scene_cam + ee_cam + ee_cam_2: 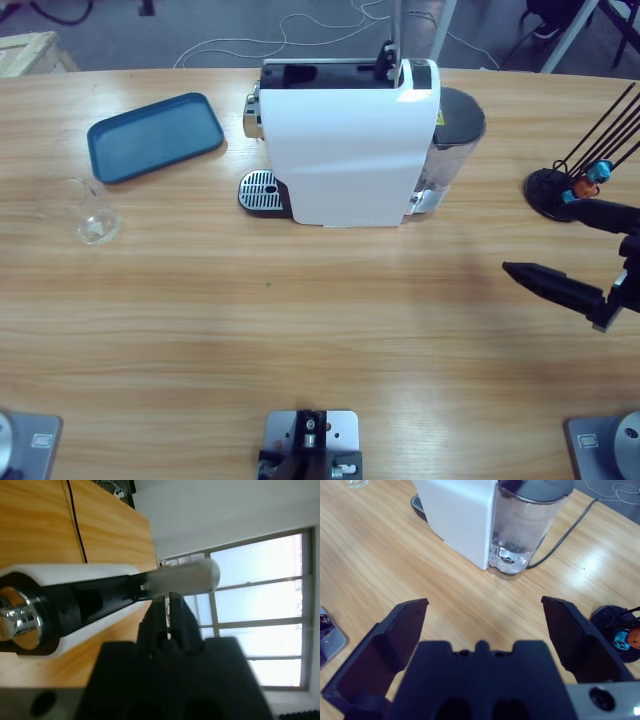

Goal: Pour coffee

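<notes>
The white coffee machine (345, 140) stands at the back middle of the table, with its drip grate (262, 192) on its left side and a clear water tank (452, 140) on its right. Its lever stands raised at the top; in the left wrist view my left gripper (167, 612) is shut beside the end of the machine's silver lever (185, 577), above the open capsule slot (60, 610). An empty glass cup (92, 212) stands far left. My right gripper (548, 238) hangs open at the right, facing the tank (525, 525), with nothing between its fingers.
A blue tray (155, 135) lies at the back left, beyond the glass. A black capsule stand (560, 190) with thin rods sits at the right edge, close to the right gripper. The machine's power cable (565, 535) runs off behind the tank.
</notes>
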`<act>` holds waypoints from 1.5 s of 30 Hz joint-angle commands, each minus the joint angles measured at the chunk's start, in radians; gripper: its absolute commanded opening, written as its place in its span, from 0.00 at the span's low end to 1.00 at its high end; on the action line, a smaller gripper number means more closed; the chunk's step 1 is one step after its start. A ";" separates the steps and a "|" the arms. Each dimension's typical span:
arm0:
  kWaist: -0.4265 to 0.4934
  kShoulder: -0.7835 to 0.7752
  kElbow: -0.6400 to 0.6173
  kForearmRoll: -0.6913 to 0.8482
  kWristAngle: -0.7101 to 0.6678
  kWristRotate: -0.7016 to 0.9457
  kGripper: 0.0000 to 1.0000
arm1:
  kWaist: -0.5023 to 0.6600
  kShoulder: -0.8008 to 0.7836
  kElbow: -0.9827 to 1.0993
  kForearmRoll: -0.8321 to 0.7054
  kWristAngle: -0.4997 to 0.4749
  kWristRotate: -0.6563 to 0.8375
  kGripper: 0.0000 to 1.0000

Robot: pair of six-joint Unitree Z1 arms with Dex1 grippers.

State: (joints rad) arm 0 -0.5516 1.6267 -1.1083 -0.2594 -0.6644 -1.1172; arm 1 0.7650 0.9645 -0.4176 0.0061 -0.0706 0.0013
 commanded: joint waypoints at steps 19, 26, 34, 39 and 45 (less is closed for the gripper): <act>-0.292 -0.856 0.475 0.737 0.911 0.803 0.97 | -0.490 0.203 -0.340 0.369 -0.092 0.360 0.51; -0.292 -0.858 0.519 0.657 0.913 0.813 0.97 | -0.490 0.290 -0.286 0.247 -0.164 0.328 0.68; -0.261 -0.679 0.526 0.521 0.911 0.881 0.97 | -0.494 0.358 -0.202 0.111 -0.215 0.321 0.68; -0.187 -0.643 0.519 0.495 0.794 0.898 0.98 | -0.538 0.418 -0.191 0.046 -0.225 0.321 0.68; -0.183 -0.620 0.521 0.490 0.785 0.899 0.98 | -0.574 0.490 -0.174 -0.013 -0.254 0.334 0.67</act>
State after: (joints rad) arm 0 -0.7513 0.9679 -0.6168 0.2467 0.1461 -0.2306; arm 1 0.2328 1.3566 -0.6328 0.0424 -0.2873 0.3324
